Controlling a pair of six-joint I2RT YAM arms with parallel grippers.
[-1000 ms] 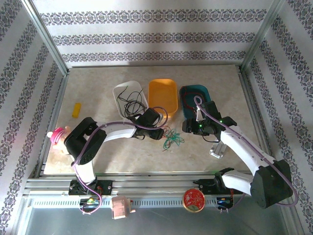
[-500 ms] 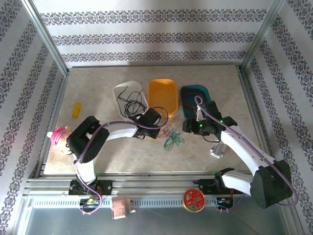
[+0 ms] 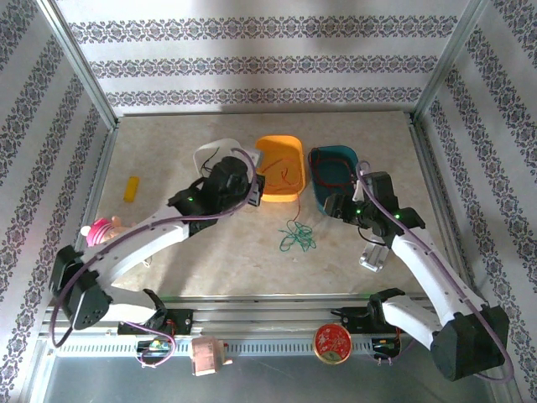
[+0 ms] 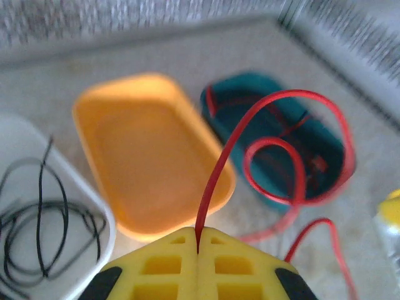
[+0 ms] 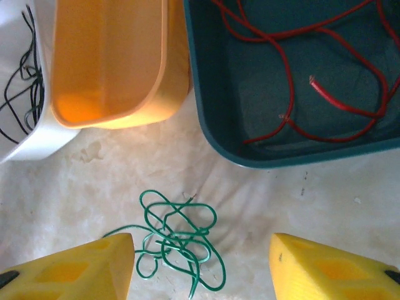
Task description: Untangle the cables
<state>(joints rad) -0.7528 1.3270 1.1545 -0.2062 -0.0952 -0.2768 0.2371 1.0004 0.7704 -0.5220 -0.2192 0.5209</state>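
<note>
Cables (image 3: 295,238) on beige tabletop (image 3: 168,159), patterned walls (image 3: 268,67)

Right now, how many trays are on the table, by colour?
white tray: 1
orange tray: 1
teal tray: 1
Total: 3
</note>
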